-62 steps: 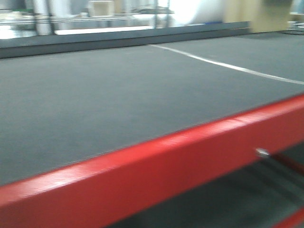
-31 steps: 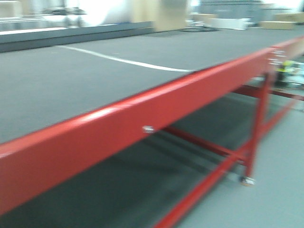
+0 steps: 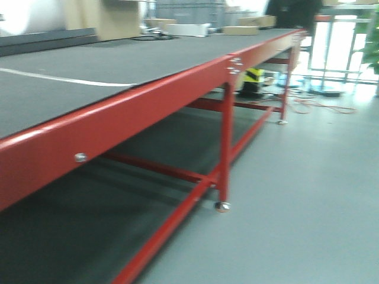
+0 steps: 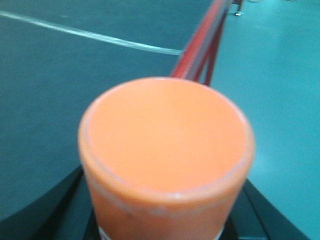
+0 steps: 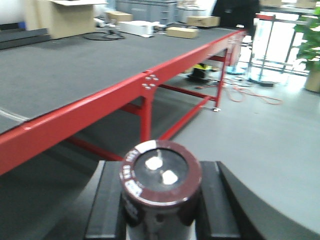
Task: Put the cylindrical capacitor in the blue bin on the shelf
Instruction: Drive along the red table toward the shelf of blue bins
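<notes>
My left gripper [image 4: 165,222] is shut on an orange cylinder [image 4: 167,145]; its flat end fills the left wrist view and its side print is hidden. My right gripper [image 5: 160,205] is shut on a dark maroon cylindrical capacitor [image 5: 161,172] with two silver terminals on its top, held upright between the black fingers [image 5: 107,200]. Both are held in the air beside a red-framed table. The steel shelf and the blue bin are out of view. Neither gripper shows in the front view.
A long red-framed table [image 3: 148,106] with a dark grey mat runs from the left into the distance. Its red leg [image 3: 225,148] stands on a small metal levelling foot on the grey floor [image 3: 308,207]. Cardboard boxes [image 5: 182,32] lie at its far end. Orange cables [image 5: 250,92] lie on the floor.
The front view has swung right along the table. The red rail moved left, and the table's legs, the open floor and the bright far end came into view.
</notes>
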